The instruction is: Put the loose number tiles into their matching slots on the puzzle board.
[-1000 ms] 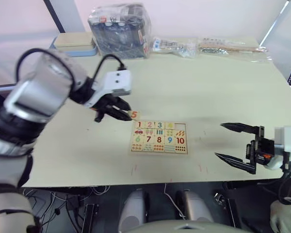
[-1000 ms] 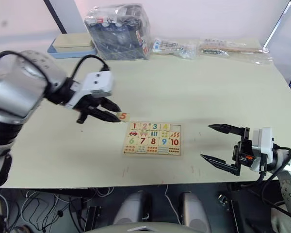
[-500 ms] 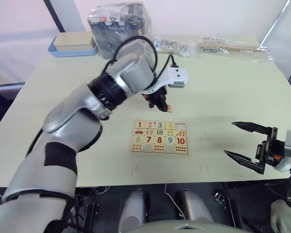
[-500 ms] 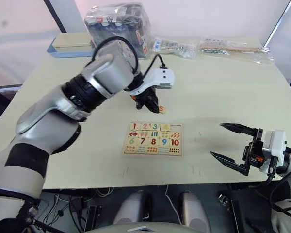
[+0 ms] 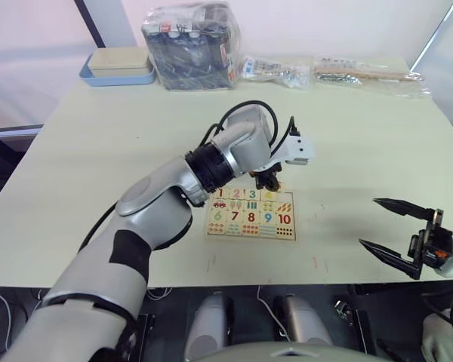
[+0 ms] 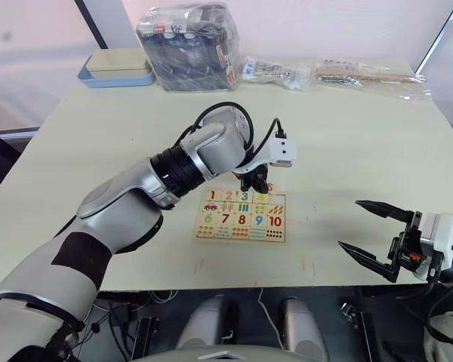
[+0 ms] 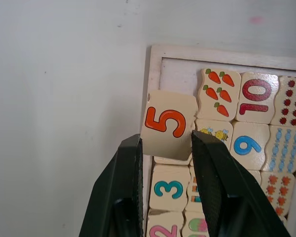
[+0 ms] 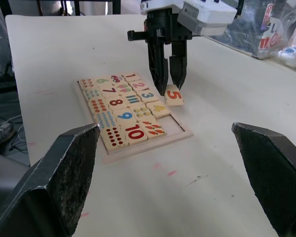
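Head view: left gripper [image 5: 269,179] hangs over the far right corner of the puzzle board [image 5: 251,216] on the table [image 5: 121,143]; right gripper [image 5: 396,235] waits spread wide and empty, well apart. Left wrist view: fingers [image 7: 130,168] pinch the 5 tile [image 7: 167,125] tilted across the frame edge, so it could catch there. Right wrist view: the tile's low edge is still clear of the empty end slot [image 8: 179,119].
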Controlling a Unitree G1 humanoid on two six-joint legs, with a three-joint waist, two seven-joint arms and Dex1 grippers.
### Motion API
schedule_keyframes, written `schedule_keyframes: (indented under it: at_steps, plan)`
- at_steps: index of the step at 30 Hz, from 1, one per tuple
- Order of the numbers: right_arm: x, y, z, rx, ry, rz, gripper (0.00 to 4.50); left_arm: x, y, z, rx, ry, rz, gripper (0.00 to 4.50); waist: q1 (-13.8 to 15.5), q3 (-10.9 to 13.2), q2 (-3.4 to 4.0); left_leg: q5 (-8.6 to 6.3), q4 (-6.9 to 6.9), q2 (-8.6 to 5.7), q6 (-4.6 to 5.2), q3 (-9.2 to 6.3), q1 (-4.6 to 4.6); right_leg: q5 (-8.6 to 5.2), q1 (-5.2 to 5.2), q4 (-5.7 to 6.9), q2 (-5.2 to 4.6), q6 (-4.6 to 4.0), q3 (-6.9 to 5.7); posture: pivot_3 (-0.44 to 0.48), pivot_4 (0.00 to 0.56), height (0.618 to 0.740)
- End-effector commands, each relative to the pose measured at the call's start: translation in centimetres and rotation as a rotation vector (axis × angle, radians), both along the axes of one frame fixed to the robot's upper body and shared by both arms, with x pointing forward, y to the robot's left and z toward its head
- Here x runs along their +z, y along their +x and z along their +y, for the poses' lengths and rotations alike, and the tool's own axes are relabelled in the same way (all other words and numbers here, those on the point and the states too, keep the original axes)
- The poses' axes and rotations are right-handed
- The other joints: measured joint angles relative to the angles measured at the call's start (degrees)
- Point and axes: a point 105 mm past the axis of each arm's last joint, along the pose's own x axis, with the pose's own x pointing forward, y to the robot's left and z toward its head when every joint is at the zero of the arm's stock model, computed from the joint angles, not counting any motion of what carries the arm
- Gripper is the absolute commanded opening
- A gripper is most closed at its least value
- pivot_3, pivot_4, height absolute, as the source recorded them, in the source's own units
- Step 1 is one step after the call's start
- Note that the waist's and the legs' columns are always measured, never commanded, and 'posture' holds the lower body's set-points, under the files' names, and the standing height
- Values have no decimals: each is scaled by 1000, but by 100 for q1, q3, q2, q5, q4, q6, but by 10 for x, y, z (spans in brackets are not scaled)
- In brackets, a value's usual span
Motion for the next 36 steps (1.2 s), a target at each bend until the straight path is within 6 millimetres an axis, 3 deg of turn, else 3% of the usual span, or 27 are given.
schedule_keyframes:
  at_steps: [1,14,36]
  plan:
    - [7,-4,-7,-29,-6,-45,4500,0,0,-8,-12,0,-40,1087,-1,0,0,-1,7,0,2,-1,-3,0,0,1,1,0,0,0,150,740]
    - [4,-7,-5,-41,-8,-41,4500,-13,-5,-21,-27,-15,-49,1087,-1,-2,4,-4,27,-2,7,-5,-4,1,3,14,1,2,1,0,150,740]
    - [7,-8,-3,-44,-13,-41,4500,-22,-6,-26,-79,-12,-74,1087,2,-4,6,-4,31,-2,7,-6,-4,2,4,18,1,2,1,0,150,740]
